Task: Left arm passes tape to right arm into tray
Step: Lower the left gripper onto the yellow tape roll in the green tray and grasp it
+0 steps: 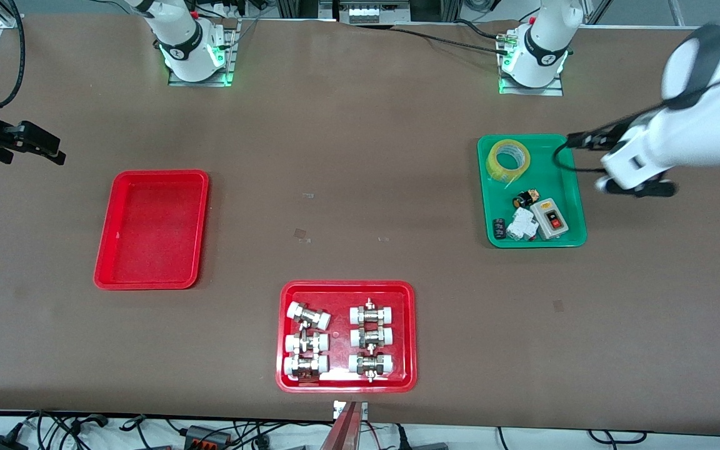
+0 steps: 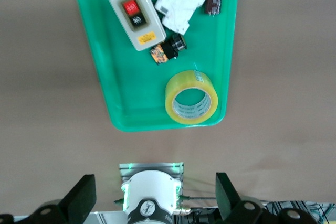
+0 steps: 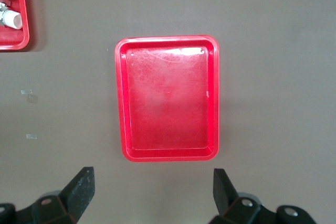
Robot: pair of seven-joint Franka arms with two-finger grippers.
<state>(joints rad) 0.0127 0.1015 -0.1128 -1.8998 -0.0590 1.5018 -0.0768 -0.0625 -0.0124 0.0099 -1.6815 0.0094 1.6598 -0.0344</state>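
Right end effector [image 1: 35, 145] hangs spread over the table's edge beside the tray [image 1: 151, 230]; tape [image 1: 509, 162] lies in the green tray [image 1: 569, 187]; left end effector [image 1: 638, 185] hovers spread beside that green tray.

Even overhead light bathes the brown table [image 1: 360, 187], shadows soft and short. Glare streaks the glossy red tray [image 3: 167, 56]; green lamps glow at both bases; the left arm [image 1: 691, 134] is motion-blurred.
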